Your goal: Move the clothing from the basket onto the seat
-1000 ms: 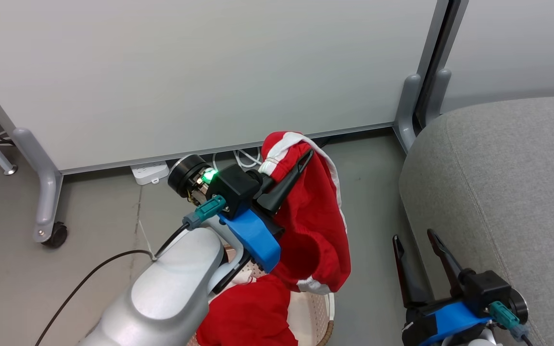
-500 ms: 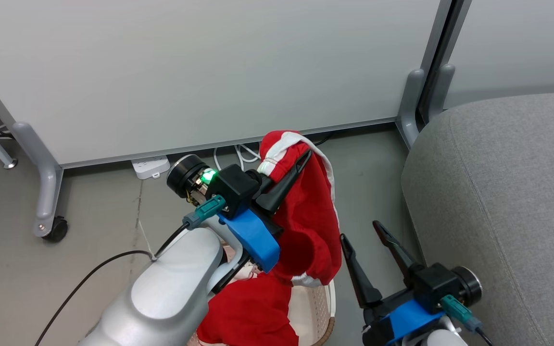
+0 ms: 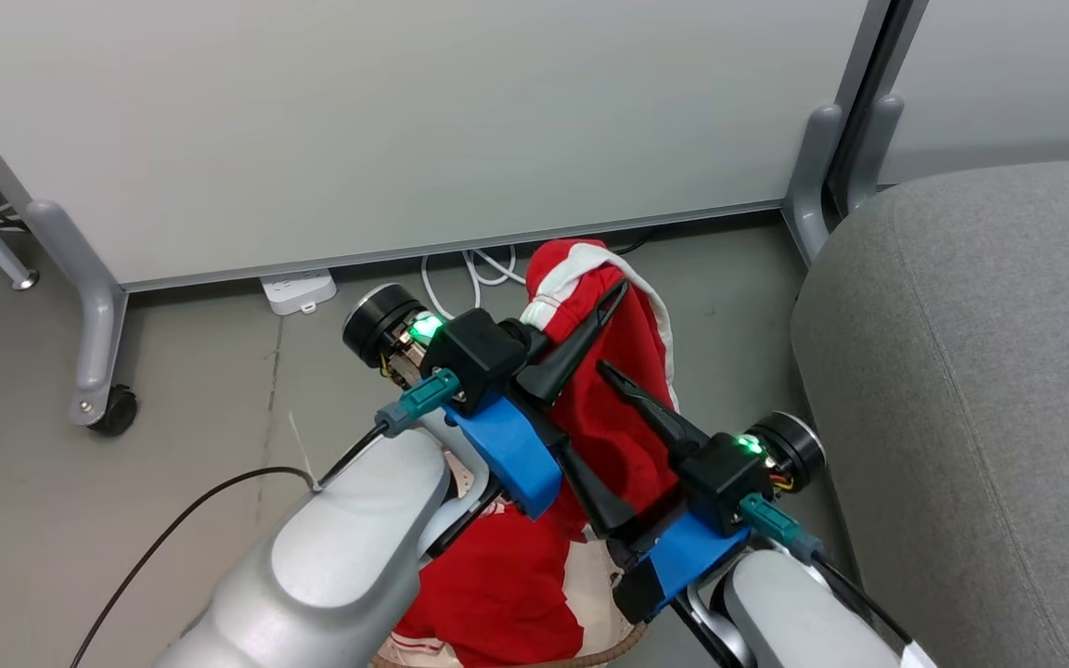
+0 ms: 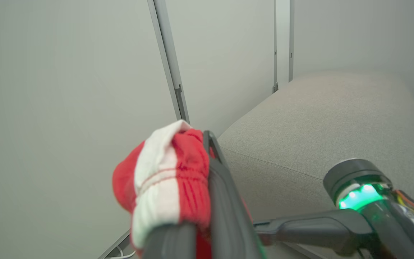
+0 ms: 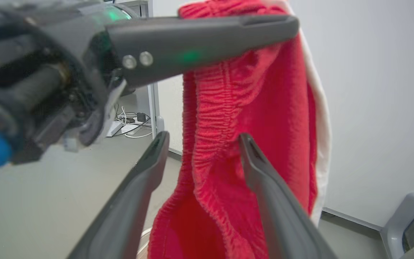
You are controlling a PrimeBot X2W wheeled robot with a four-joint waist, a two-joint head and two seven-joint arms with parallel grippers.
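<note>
A red garment with white trim, the clothing (image 3: 632,334), hangs from my left gripper (image 3: 613,295), which is shut on its elastic band. Its lower part reaches into the cream basket (image 3: 595,655) at the bottom edge, where more red cloth (image 3: 488,594) lies. My right gripper (image 3: 581,408) is open, one finger on each side of the hanging cloth. The right wrist view shows its fingers (image 5: 160,144) straddling the clothing (image 5: 264,108), with my left gripper (image 5: 210,28) crossing above. In the left wrist view the clothing (image 4: 164,183) is bunched at my left gripper (image 4: 210,144). The grey seat (image 3: 980,371) lies to the right.
White partition panels (image 3: 405,121) stand behind on grey feet, one with a caster (image 3: 112,410). A power strip (image 3: 298,289) and white cables (image 3: 470,274) lie under the panel. A black cable (image 3: 173,529) runs over the floor. A grey post (image 3: 813,186) stands beside the seat.
My right gripper has swung left from beside the seat to the hanging garment, staying open. My left gripper has kept its grip, nearly in place. The camera has shifted slightly.
</note>
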